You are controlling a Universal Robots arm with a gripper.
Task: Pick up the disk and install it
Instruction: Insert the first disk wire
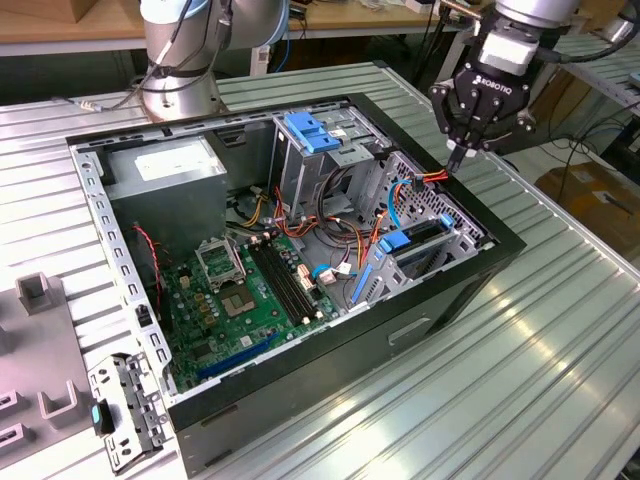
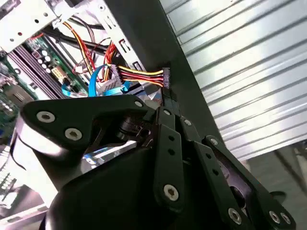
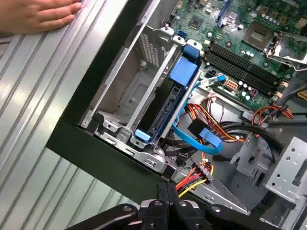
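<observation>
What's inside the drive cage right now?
The disk stands on edge in one slot, blue rails along it; the next slot is bare metal. Its label and underside are hidden. The gripper holds a power plug nearby.

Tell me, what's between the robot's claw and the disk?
In the first wrist view, the red-and-yellow wire bundle pinched by the gripper and a blue flat cable lie between it and the disk.

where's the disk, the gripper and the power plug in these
disk point(image 3: 165, 103): first wrist view, on the dark body between its blue rails
gripper point(image 1: 457, 153): exterior view, between its closed fingertips
power plug point(image 2: 166, 76): second wrist view, on the black end pinched by the gripper
</observation>
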